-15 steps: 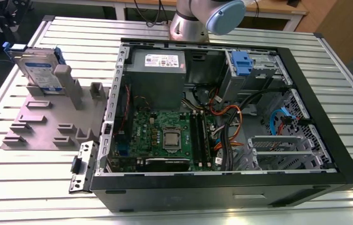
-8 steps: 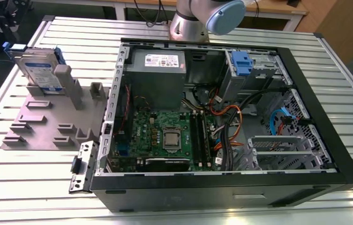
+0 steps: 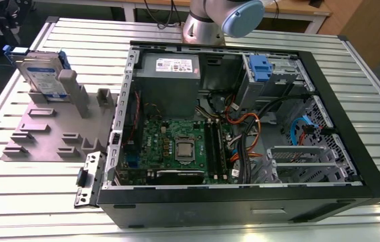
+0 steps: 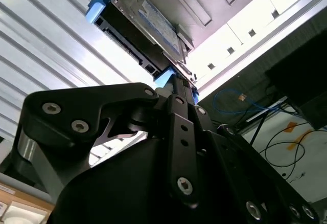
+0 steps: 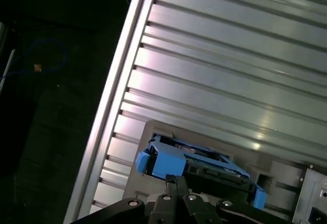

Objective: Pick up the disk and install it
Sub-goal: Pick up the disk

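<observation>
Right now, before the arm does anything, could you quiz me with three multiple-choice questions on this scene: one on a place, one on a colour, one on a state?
1. Where is the disk?
A) upright in the grey rack beside the computer case
B) inside the case
C) flat on the table

2. What colour are the disk's rails?
A) red
B) green
C) blue

3. The computer case is:
A) closed up
B) open
C) upside down

Answers:
1 A: it stands in the rack at the exterior view's left of the case.
2 C: blue plastic edges it.
3 B: the motherboard shows inside.
</observation>
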